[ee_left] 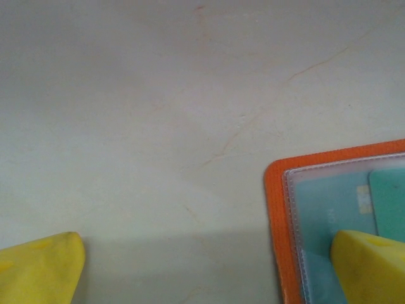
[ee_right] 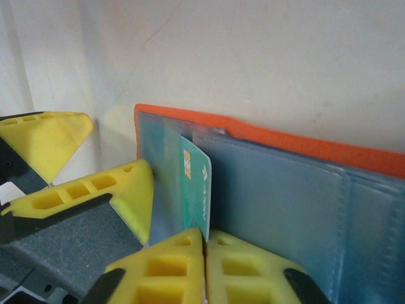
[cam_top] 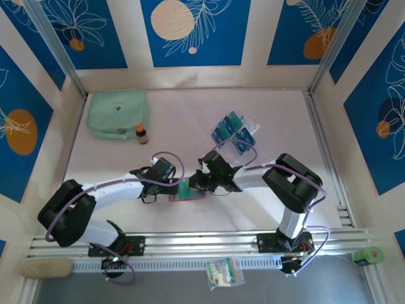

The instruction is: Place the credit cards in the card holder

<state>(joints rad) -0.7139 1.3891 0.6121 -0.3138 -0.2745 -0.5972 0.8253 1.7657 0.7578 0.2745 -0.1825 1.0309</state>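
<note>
Though tiny overhead, credit card [ee_right: 195, 183] half-pocketed.

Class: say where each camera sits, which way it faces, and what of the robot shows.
Top external: above, behind the bases, looking down at the table; left arm, right arm show.
Left wrist: looking down at the card holder corner; left pincer open.
Right wrist: facing the credit card in its right pincer.
All share the card holder.

Glossy plastic card holder [ee_right: 304, 142]
</note>
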